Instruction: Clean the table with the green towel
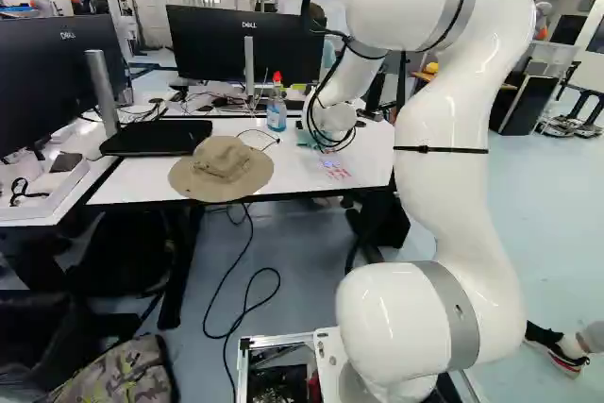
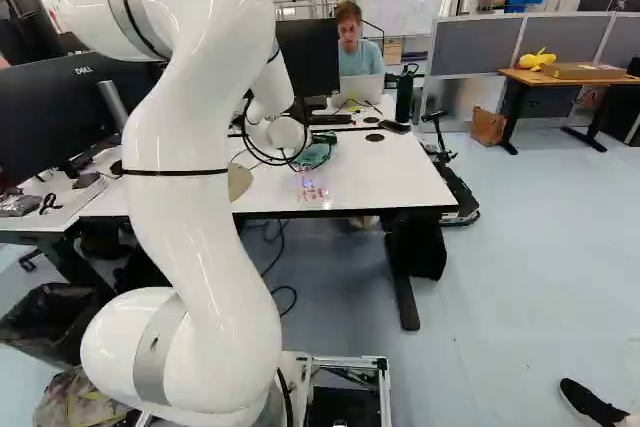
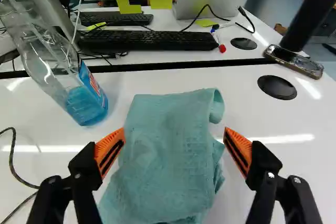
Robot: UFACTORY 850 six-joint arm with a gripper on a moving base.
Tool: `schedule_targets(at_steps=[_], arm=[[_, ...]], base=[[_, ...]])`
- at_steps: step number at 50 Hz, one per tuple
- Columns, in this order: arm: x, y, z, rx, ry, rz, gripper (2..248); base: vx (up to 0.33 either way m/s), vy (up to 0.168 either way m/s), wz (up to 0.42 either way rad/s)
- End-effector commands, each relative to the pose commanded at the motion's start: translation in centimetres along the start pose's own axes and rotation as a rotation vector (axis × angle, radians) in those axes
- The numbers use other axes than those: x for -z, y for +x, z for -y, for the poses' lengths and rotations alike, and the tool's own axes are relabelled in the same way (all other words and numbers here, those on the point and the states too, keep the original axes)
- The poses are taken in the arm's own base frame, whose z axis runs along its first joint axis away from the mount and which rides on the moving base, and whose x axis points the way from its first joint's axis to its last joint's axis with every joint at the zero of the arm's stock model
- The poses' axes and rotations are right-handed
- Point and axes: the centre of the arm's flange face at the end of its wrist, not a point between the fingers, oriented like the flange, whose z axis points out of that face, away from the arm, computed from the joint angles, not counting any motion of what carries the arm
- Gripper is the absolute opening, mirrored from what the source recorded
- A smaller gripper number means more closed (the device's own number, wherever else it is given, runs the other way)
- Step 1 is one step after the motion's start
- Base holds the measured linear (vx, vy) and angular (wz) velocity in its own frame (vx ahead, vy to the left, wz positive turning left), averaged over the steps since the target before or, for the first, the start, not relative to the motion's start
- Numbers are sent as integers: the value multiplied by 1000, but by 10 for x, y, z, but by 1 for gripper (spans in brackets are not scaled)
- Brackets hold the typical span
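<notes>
Taking the green towel (image 3: pixel 163 156) as your landmark, you will find it lying folded and rumpled on the white table (image 2: pixel 385 177), with the gripper (image 1: pixel 323 139) at it. Your pincer stands wide open: in the wrist view its two orange pads (image 3: pixel 109 152) are spread apart, one to either side of the towel, and the cloth is not pinched between them. You cannot tell from here how high the fingertips are above the tabletop.

Near the towel, on the side of the finger to your left, you have the clear spray bottle (image 3: pixel 86 100) with blue liquid low in it, standing on the same table. On the towel's other side, farther off than the finger there, you see a round black disc (image 3: pixel 277 87) in the tabletop, and past that a phone (image 3: pixel 294 61) lying flat.

Beyond the towel, across the dark gap, you have two black keyboards (image 3: pixel 147 40) and a red-capped marker (image 3: pixel 220 45). Nearer the arm's base than the towel, you can see the reddish marks (image 2: pixel 311 192) on the table. To the towel's left in the left base view, you have the tan hat (image 1: pixel 222 167) at the near edge.
</notes>
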Motion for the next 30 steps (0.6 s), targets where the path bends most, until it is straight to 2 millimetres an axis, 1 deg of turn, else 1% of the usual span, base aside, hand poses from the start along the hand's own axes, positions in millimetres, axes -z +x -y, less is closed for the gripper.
schedule_targets(at_steps=[14,15,19,20,24,25,30], arm=[[0,0,0,0,0,0,243],[0,0,0,0,0,0,207],[0,0,0,0,0,0,207],[0,0,0,0,0,0,168],[0,0,0,0,0,0,168],[0,0,0,0,0,0,130],[0,0,0,0,0,0,130]], base=[[0,0,0],[0,0,0],[0,0,0],[0,0,0],[0,0,0],[0,0,0],[0,0,0]])
